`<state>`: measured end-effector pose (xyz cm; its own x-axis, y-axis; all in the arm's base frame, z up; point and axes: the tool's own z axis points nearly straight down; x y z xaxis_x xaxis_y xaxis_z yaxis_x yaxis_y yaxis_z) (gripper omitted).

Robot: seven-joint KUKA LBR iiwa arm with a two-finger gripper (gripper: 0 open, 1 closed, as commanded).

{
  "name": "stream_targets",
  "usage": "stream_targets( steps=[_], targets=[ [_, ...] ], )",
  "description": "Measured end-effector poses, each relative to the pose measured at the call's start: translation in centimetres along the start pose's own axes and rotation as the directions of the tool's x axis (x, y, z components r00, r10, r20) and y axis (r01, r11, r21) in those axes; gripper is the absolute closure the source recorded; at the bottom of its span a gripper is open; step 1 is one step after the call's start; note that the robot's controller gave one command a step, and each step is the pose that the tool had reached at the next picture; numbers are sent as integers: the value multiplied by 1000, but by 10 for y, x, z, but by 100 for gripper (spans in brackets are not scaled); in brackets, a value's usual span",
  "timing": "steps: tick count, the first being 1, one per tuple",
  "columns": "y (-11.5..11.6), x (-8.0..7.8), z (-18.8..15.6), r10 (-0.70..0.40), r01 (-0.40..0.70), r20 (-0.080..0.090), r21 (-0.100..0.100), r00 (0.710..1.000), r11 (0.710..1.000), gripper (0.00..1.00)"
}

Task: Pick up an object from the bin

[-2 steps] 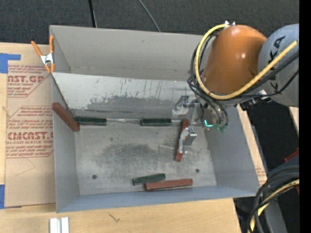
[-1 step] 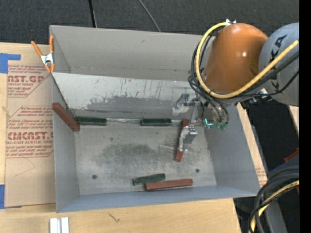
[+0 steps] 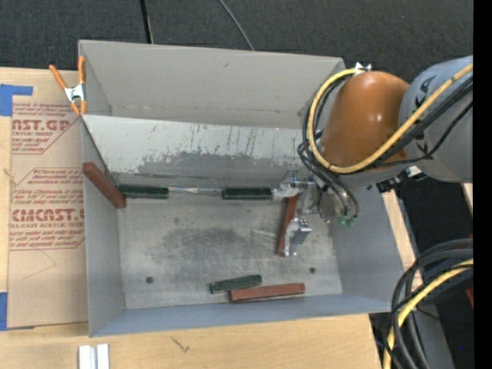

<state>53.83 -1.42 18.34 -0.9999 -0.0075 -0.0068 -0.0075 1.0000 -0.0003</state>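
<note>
Reddish-brown bar (image 3: 287, 215), thin and straight, in the right half of the bin (image 3: 192, 144); it runs from near the back wall toward the front, slanting slightly to the left; it lies against the left side of the end effector (image 3: 294, 238), meeting its metal parts; whether the end effector is clenched on this bar or released cannot be told. Arm with orange cover (image 3: 361, 118) and yellow cables (image 3: 310, 125), reaching in from the right over the bin's right wall. Just left of the bar's far end, a short dark green piece (image 3: 247, 194); in line with it a thin grey rod (image 3: 196, 191) and a second dark green piece (image 3: 143, 192), all along the foot of the back wall. At the left wall, a second reddish-brown bar (image 3: 104, 184), tilted. Near the front wall, a dark green bar (image 3: 235, 284) and a third reddish-brown bar (image 3: 267, 291), side by side and touching, well apart from the end effector.
</note>
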Motion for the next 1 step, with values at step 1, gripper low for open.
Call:
stream_targets(
  steps=[1],
  targets=[
    [-50, -5, 39, 69, -69, -6, -1, 998, 998, 0]
  ],
)
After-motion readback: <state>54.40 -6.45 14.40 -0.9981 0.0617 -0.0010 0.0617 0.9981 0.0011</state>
